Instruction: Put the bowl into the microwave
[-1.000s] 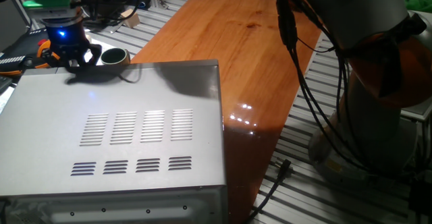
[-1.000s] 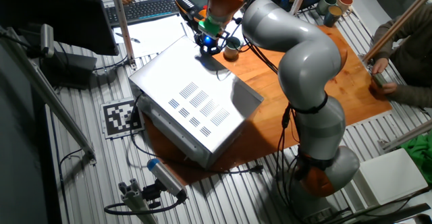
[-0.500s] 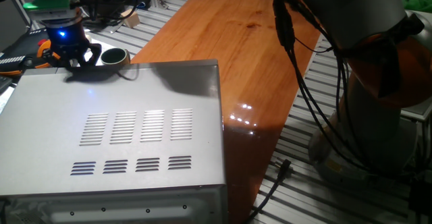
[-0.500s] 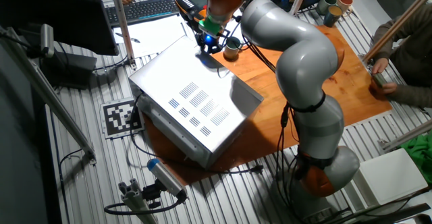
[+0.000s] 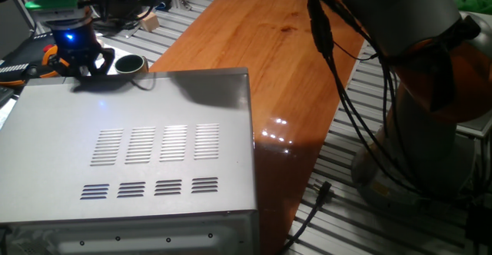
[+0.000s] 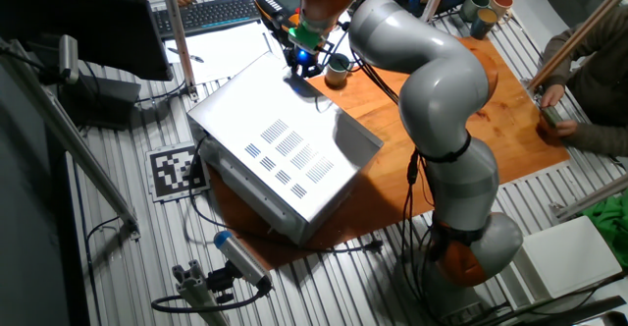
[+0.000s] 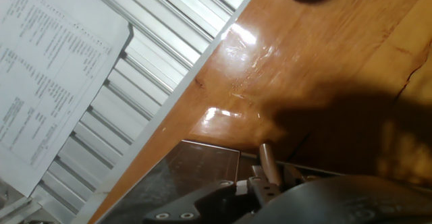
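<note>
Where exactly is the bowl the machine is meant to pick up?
Start at the big silver microwave with vent slots in its top. Just past its far edge, on the wooden table, stands the bowl, beside the robot's hand with the blue light. It is the only small round ceramic cup there, dark inside.

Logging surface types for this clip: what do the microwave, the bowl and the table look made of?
Microwave: painted or brushed sheet metal, matte silver-grey, with punched vent slots. Bowl: probably glazed ceramic, dull grey wall, dark inside; too small to be sure. Table: varnished wood, with visible grain and glossy light reflections.
</note>
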